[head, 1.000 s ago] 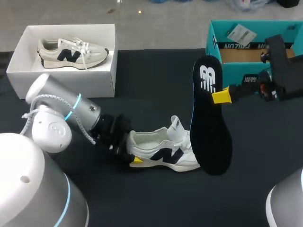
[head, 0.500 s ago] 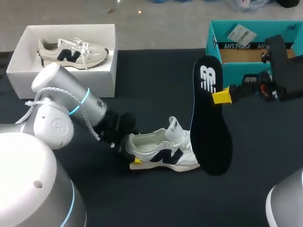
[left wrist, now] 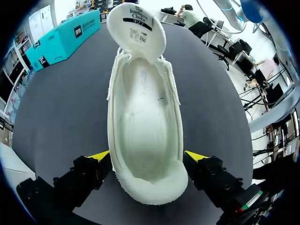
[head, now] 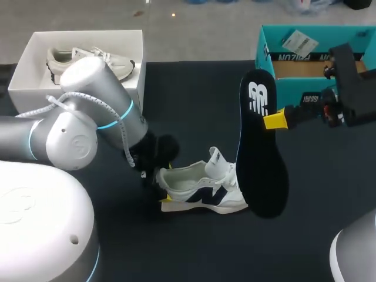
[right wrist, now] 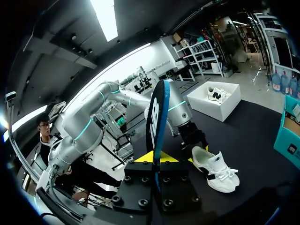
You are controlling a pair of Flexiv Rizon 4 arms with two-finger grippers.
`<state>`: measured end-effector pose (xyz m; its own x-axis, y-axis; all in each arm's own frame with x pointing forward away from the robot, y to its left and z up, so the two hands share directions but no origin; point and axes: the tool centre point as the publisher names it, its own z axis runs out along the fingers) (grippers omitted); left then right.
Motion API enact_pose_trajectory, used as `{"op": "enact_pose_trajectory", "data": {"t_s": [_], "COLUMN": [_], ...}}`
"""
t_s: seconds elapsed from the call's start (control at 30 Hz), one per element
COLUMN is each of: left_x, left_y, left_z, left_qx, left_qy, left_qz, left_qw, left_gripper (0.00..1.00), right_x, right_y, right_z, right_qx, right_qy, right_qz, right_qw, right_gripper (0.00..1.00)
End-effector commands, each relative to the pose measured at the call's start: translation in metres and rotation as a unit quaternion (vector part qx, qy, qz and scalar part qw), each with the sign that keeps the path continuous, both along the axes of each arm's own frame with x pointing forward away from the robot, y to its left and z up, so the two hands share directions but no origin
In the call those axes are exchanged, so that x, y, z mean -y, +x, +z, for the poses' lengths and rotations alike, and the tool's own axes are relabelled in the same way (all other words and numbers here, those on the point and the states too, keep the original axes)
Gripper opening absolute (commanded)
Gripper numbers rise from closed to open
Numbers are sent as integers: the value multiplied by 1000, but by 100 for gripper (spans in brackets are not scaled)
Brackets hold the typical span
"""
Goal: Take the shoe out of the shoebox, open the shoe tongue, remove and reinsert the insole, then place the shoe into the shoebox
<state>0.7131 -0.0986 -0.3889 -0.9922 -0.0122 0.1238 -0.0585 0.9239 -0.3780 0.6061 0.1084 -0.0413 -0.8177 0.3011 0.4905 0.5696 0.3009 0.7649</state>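
A white shoe with a dark logo lies on its sole on the black table, tongue folded up. In the left wrist view its hollow inside shows bare. My left gripper is open, its yellow fingertips standing on either side of the heel. My right gripper is shut on the black insole, held upright above the table with its toe end beside the shoe's toe.
A white shoebox at the back left holds a second shoe, partly hidden by my left arm. A teal box stands at the back right, behind my right arm. Bare black table lies in front of the shoe.
My left arm's elbow has swung up and to the right, now covering part of the white box, while its gripper stays at the heel. The right arm and insole have not moved.
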Motion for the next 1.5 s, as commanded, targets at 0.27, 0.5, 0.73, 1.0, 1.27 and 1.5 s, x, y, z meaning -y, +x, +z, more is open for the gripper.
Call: {"op": "enact_pose_trajectory", "data": {"t_s": [0.27,0.5,0.73,1.0,1.27,1.5], "left_x": [-4,-8,-13,-21,-29,-29], "left_y": [-8,-5,-14,-22,-30,-31], "left_z": [14,14,33,36,41,42], "left_qx": [-30,-21,3,14,26,26], "left_qy": [171,182,193,182,182,183], "left_qz": [-6,3,14,22,29,30], "left_qw": [985,983,981,983,983,982], "left_gripper": [100,100,100,100,100,100], "right_x": [-3,-3,-3,-3,-3,-3], "right_y": [4,4,4,4,4,4], "right_z": [0,0,0,0,0,0], "right_qx": [-2,-2,-2,-2,-2,-2], "right_qy": [-2,-2,-2,-2,-2,-2], "right_qz": [2,2,2,2,2,2], "right_qw": [1000,1000,1000,1000,1000,1000], "right_gripper": [0,0,0,0,0,0]}}
